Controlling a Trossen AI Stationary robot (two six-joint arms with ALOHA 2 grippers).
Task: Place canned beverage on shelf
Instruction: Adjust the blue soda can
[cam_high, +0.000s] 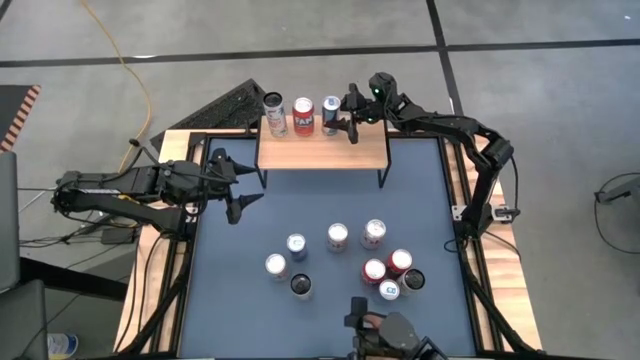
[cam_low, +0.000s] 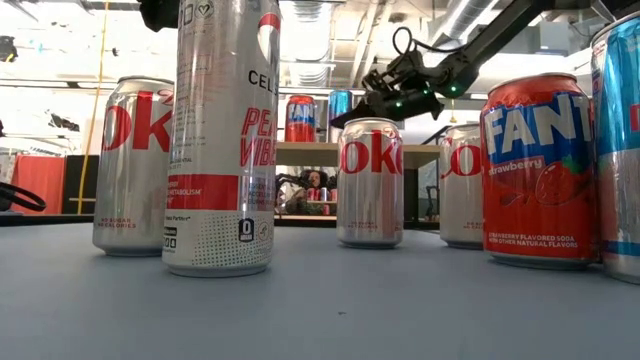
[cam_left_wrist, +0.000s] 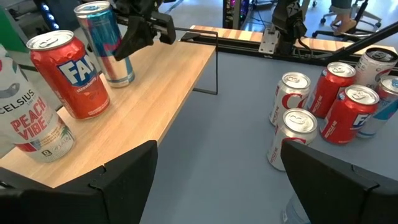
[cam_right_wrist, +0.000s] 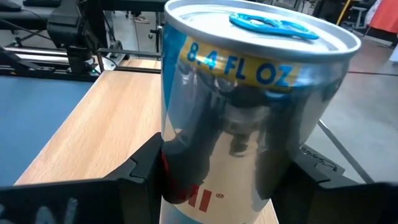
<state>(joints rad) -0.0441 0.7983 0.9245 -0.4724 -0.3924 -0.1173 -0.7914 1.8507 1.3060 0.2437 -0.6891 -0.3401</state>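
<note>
A: The right gripper is sitting at the shelf — its fingers are pinching the slim blue-and-silver can, which is standing upright on the wooden top beside the Fanta can.

B: And the left gripper?

A: It's hanging spread wide over the blue mat, just off the shelf's left end — holding nothing.
</note>
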